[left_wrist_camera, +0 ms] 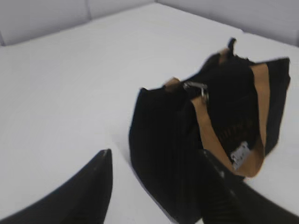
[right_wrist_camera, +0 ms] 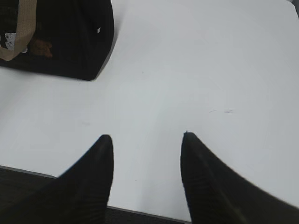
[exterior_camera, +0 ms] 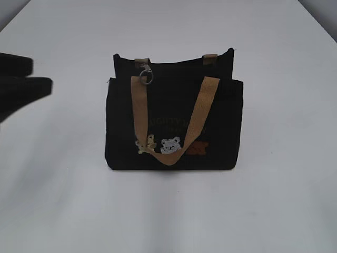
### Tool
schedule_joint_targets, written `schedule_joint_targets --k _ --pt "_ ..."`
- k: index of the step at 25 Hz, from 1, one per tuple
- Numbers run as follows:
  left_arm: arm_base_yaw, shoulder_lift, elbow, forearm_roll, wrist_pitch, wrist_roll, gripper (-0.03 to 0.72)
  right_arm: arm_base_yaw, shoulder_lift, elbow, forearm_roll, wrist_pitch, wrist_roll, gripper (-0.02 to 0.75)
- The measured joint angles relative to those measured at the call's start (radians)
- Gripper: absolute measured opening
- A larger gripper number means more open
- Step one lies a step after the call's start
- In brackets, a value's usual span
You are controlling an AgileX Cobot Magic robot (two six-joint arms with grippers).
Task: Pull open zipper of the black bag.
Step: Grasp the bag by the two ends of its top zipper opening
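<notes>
We see both claws apart, empty: left claw (left_wrist_camera: 154, 163) near black bag (exterior_camera: 174, 126), right claw (right_wrist_camera: 145, 142) over bare worktop (right_wrist_camera: 196, 70). Risk: unbraced bag tips or slides when ring pull (exterior_camera: 146, 77) gets tugged.

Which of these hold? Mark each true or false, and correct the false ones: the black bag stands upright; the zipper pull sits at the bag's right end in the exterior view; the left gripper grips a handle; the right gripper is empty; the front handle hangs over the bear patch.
1. The black bag stands upright on the white table. True.
2. The zipper pull sits at the bag's right end in the exterior view. False: it is near the left end of the top edge.
3. The left gripper grips a handle. False: its jaws are apart, holding nothing.
4. The right gripper is empty. True.
5. The front tan handle hangs down by the white bear patch. True.
</notes>
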Motion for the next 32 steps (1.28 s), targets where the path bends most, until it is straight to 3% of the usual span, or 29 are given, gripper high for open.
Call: schedule_joint_targets --k 2,4,6,11,17,19,20,22,24,30,32 --pt "-0.011 0.153 0.001 -0.156 0.082 0.287 0.432 0.0 0.0 0.0 0.0 0.0 0.0 0.372" --pt "-0.032 0.317 -0.007 -0.225 0.146 0.547 0.433 0.0 0.0 0.0 0.0 0.0 0.0 0.372" --pt "-0.056 0.455 -0.033 -0.247 0.177 0.656 0.442 0.0 0.0 0.0 0.0 0.0 0.0 0.372" --pt "-0.086 0.69 -0.111 -0.258 0.241 0.714 0.473 0.0 0.0 0.0 0.0 0.0 0.0 0.372" --pt "-0.143 0.82 -0.233 -0.265 0.238 0.715 0.475 0.0 0.0 0.0 0.003 0.0 0.0 0.372" --pt "-0.171 0.846 -0.272 -0.265 0.199 0.698 0.425 0.0 0.0 0.0 0.03 0.0 -0.022 0.372" --pt "-0.185 0.851 -0.289 -0.267 0.16 0.685 0.365 0.0 0.005 0.0 0.066 0.0 -0.069 0.372" --pt "-0.198 0.854 -0.301 -0.267 0.109 0.673 0.151 0.0 0.061 -0.008 0.167 -0.003 -0.192 0.37" --pt "-0.202 0.854 -0.302 -0.267 0.1 0.665 0.054 0.0 0.184 -0.017 0.332 -0.064 -0.375 0.356" --pt "-0.204 0.854 -0.302 -0.268 0.095 0.66 0.055 0.024 0.742 -0.062 0.976 -0.387 -0.95 0.338" --pt "-0.204 0.854 -0.302 -0.268 0.095 0.66 0.055 0.066 0.968 -0.135 1.125 -0.428 -1.059 0.337"
